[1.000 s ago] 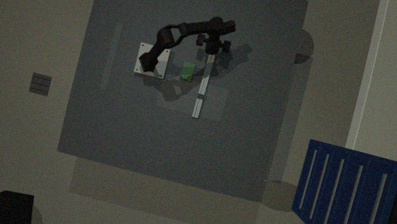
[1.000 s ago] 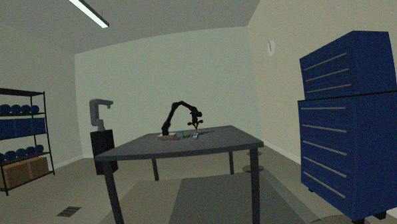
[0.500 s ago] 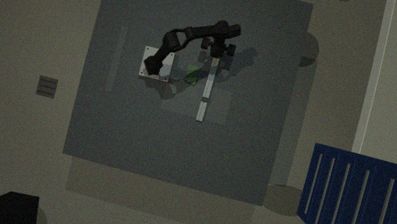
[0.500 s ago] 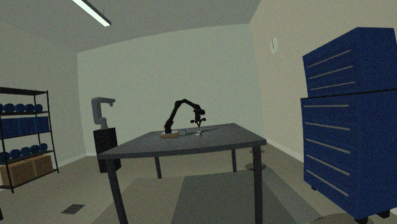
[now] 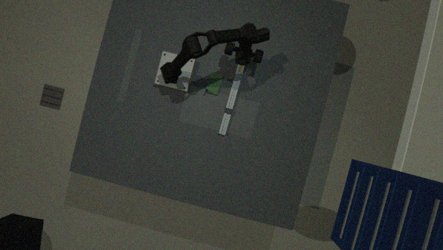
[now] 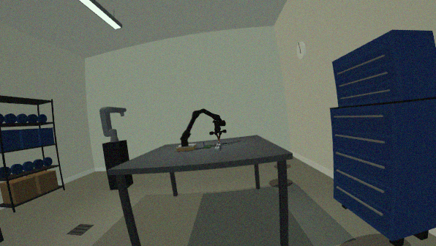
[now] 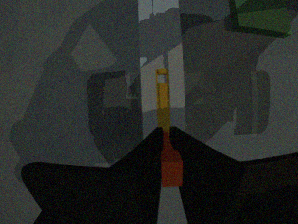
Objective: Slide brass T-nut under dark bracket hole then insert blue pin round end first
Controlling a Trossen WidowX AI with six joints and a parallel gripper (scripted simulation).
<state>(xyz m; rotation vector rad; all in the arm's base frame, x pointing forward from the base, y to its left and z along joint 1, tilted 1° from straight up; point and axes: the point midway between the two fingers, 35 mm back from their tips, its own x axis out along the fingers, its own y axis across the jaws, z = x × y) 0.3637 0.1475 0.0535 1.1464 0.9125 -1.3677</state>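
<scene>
My gripper [image 5: 241, 64] [image 6: 219, 138] [image 7: 165, 132] points down, shut on the orange handle [image 7: 172, 172]. The brass T-nut [image 7: 163, 97] extends ahead of the fingertips over the near part of the aluminum rail [image 5: 232, 97] [image 7: 149, 90], in line with its slot. Whether it touches the rail or sits under the lips I cannot tell. The dark bracket [image 5: 229, 110] crosses the rail farther along, toward its lower end in the top view. The green tray [image 5: 215, 86] [image 7: 260, 17] lies beside the rail. A small bluish spot at its lower-left corner may be the blue pin [image 5: 207, 90].
The arm's pale base plate [image 5: 162, 79] is left of the tray in the top view. The rail stands on the dark table [image 5: 167, 149] [image 6: 157, 159]. Arm shadows darken the rail and tray area. A blue drawer cabinet [image 5: 383, 208] [image 6: 358, 146] stands away from the table.
</scene>
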